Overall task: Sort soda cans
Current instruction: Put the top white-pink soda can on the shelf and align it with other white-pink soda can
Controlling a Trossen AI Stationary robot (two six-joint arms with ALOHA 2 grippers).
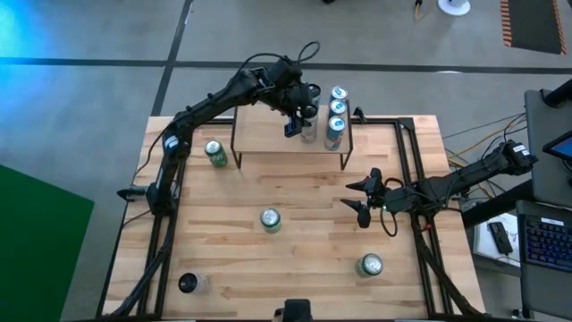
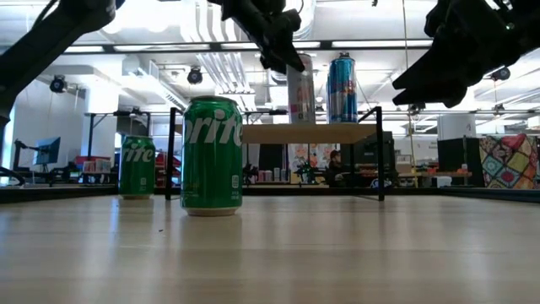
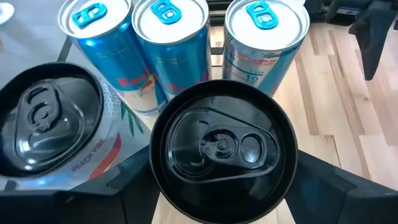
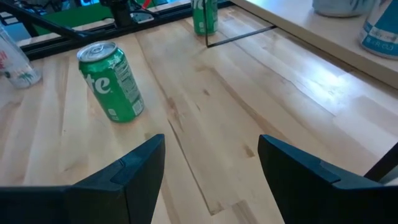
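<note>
We count what shows. From above, three green cans stand on the wooden table (image 1: 295, 268): one near the left arm's base (image 1: 215, 153), one at the table's middle (image 1: 270, 219), one toward the near right corner (image 1: 370, 265). A black-topped can (image 1: 187, 283) stands at the near left corner. On the raised wooden shelf (image 1: 268, 134) at the far edge, three pale blue and silver cans (image 1: 337, 112) stand in a tight row, each with a silver top and blue tab.

The left gripper (image 1: 300, 121) hangs over that shelf, its body covering most of what sits under it from above. Its wrist camera shows more: a black-topped can (image 3: 222, 146) sits between the two dark fingers (image 3: 134, 180), which flank it closely at both sides; whether they press it we cannot tell, and its base is cut off. Just beside it stands another black-topped can (image 3: 46, 121), with pale printed sides, half out of the picture.

The right gripper (image 1: 365, 199) hovers above the table's right half, fingers (image 4: 140, 171) spread apart, nothing between them.

From table height only two green cans are plain, one near (image 2: 212, 156) and one farther (image 2: 137, 167); the shelf's thin dark metal legs (image 2: 380, 152) show, and of two cans up there one is partly masked by the left arm.

All cans are smooth metal cylinders.
</note>
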